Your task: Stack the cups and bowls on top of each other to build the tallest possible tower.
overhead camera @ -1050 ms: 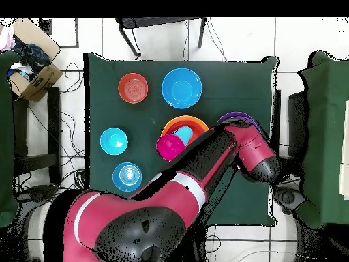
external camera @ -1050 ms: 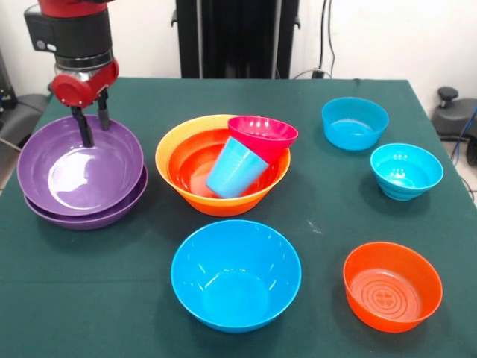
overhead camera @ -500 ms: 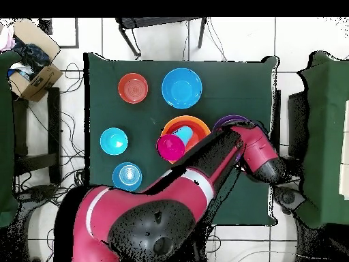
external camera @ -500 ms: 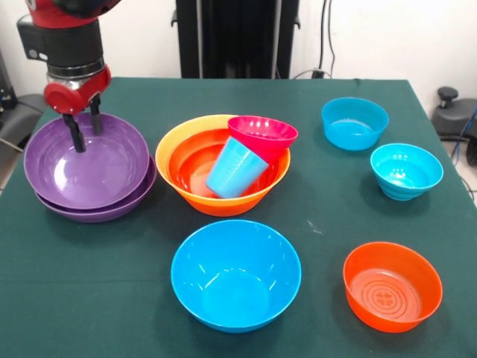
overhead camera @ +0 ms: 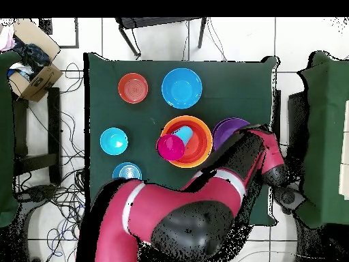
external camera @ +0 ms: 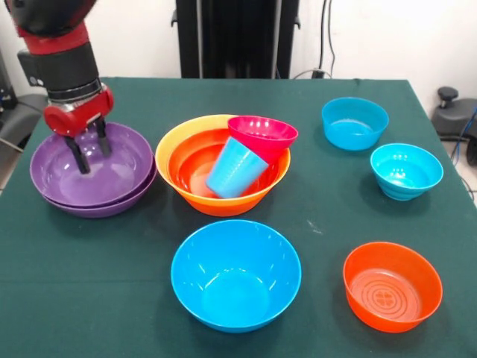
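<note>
Nearest the front camera sit the big blue bowl and a red-orange bowl. Behind them the orange bowl holds a red-orange one, with the light blue cup tilted inside and a magenta bowl against it. To its left, two nested purple bowls — the gripper hangs inside, fingers spread, touching nothing visibly. Farther right stand two cyan bowls — well apart from the pile.

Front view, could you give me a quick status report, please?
Gripper open, inside top purple bowl. Light blue cup and magenta bowl tilted in orange bowl. Nothing blocking.
</note>
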